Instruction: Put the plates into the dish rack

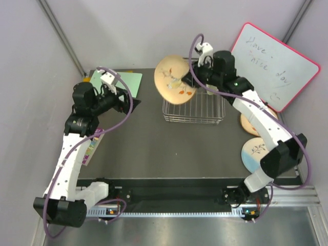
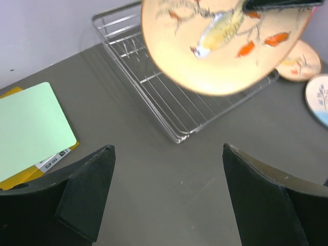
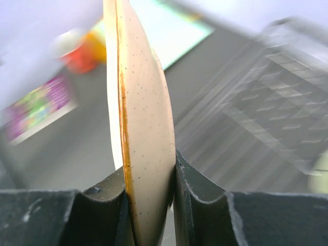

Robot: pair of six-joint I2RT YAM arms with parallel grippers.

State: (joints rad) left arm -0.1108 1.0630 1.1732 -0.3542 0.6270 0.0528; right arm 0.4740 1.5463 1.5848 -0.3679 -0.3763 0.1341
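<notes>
The right gripper (image 3: 149,171) pinches the lower rim of a peach plate (image 3: 143,102) between both black pads, the plate standing on edge in the wrist view; from above, that plate (image 1: 171,79) hangs tilted over the far left corner of the dish rack (image 1: 193,110), clear of the wires; the rack itself already holds a pale plate on its right side. The left gripper (image 2: 168,148) hovers over the dark table (image 1: 154,148) with its jaws spread wide and nothing between them, left of the rack and near a pale green sheet (image 2: 31,128). To the rack's right a second peach plate (image 2: 300,61) and a blue and cream plate (image 2: 319,97) lie flat on the table, partly hidden under the right arm from above; a pink-framed whiteboard (image 1: 277,66) leans behind them.
</notes>
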